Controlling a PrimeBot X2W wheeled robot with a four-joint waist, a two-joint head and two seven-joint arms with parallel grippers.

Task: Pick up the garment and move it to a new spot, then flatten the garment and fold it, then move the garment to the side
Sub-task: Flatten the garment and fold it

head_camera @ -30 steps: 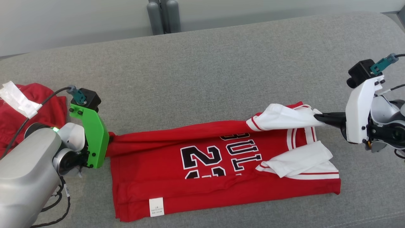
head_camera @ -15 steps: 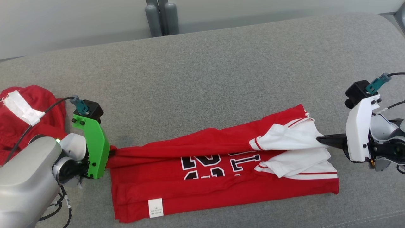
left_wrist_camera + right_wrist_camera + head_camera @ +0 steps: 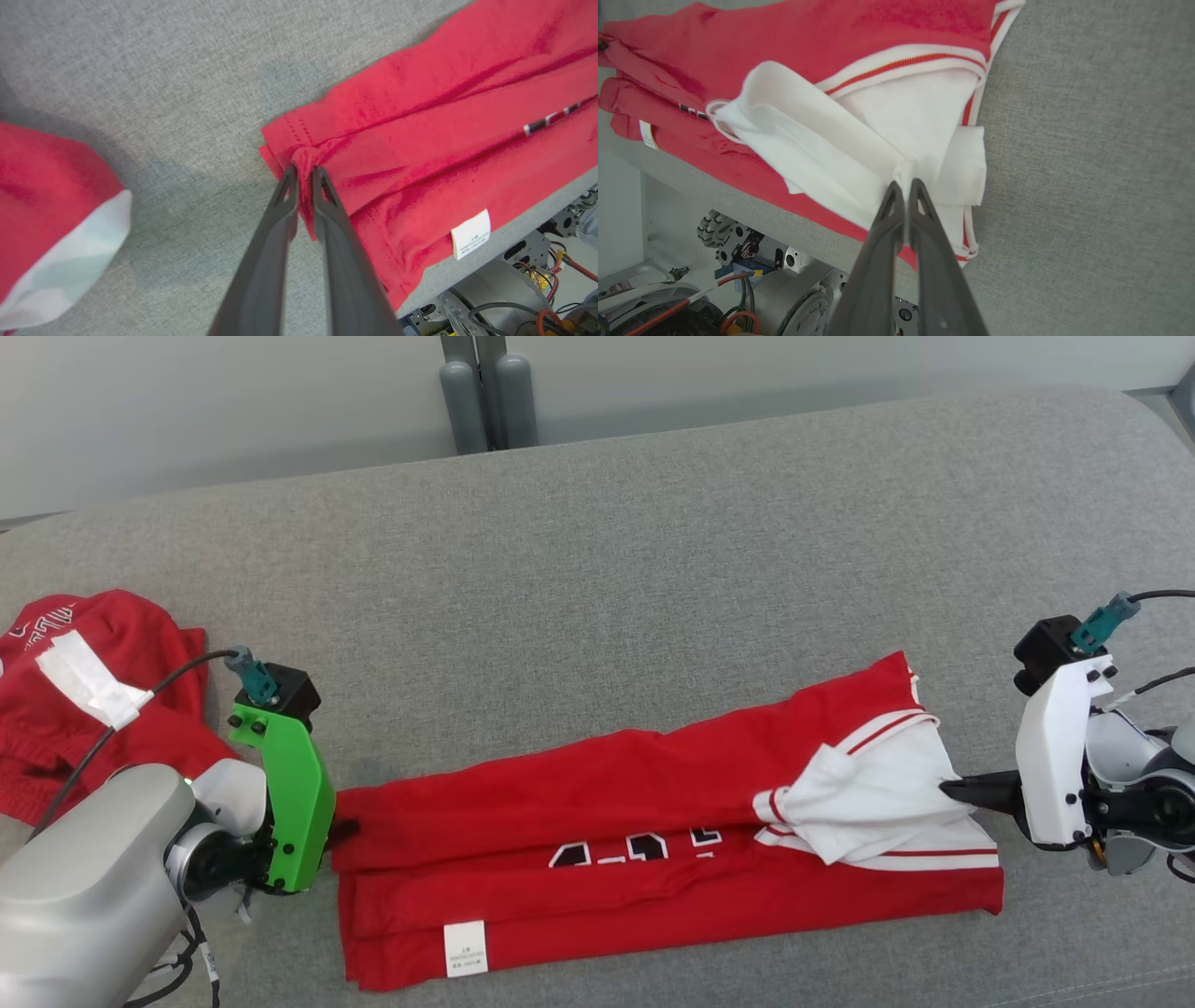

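Judging from the lie of the cloth, the fold step is taken to be in hand. The garment (image 3: 653, 821), a red jersey with white sleeves, is laid along the near edge of the grey cushion (image 3: 653, 569), toward its right end. It is already doubled lengthwise into a long band. The far layer is lapped toward the near edge, so that only the tops of the black numerals (image 3: 607, 852) are seen.

The left end effector (image 3: 303, 170) is set at the hem end, with a gathered tuck of red cloth between its fingers. The fingers stand slightly apart around the cloth, and the tuck appears, though not certainly, to be clamped. The right end effector (image 3: 904, 184) is closed together on a pinch of the white sleeve (image 3: 868, 793) at the collar end. A second red garment (image 3: 84, 709) is seen at the left edge of the cushion, well apart.

The lapped layer lies askew, farther from the near edge at the right end. It should be squared to the layers beneath before either pinch is let go. The bunched sleeve should then be laid flat, after which the two ends can be brought together for the cross fold.
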